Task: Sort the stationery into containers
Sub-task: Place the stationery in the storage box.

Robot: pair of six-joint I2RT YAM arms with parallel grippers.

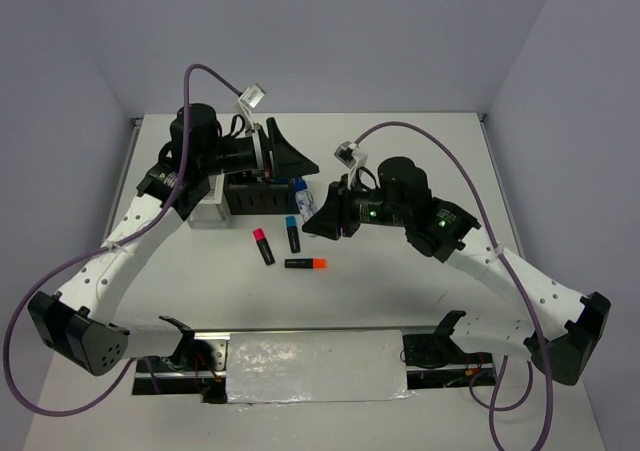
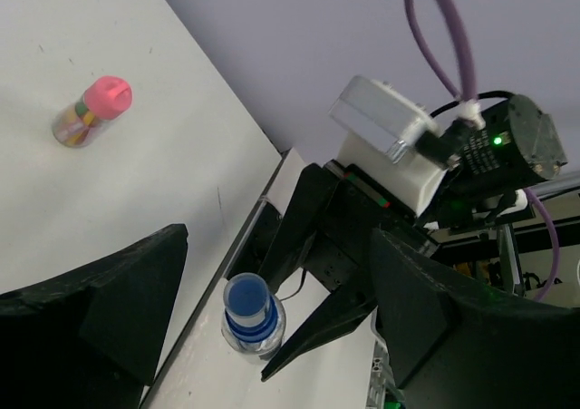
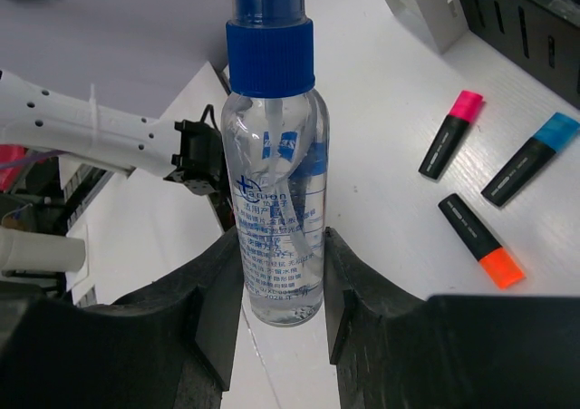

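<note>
My right gripper (image 3: pixel 281 287) is shut on the clear blue-capped bottle (image 3: pixel 276 191), holding it upright by its lower body. From above, the bottle (image 1: pixel 300 189) stands just right of the black organizer (image 1: pixel 250 197), with the white organizer (image 1: pixel 208 211) further left. My left gripper (image 1: pixel 290 155) hangs open above the black organizer, and the bottle's blue cap (image 2: pixel 247 298) shows between its fingers (image 2: pixel 426 318). Pink (image 1: pixel 263 246), blue (image 1: pixel 292 234) and orange (image 1: pixel 306 263) highlighters lie on the table in front of the organizers. A small pink-capped item (image 2: pixel 91 110) lies alone on the table.
White walls close the table at the back and on both sides. The right arm's wrist and camera (image 2: pixel 453 155) sit close in front of the left gripper. A foil-covered plate (image 1: pixel 315 366) lies between the arm bases.
</note>
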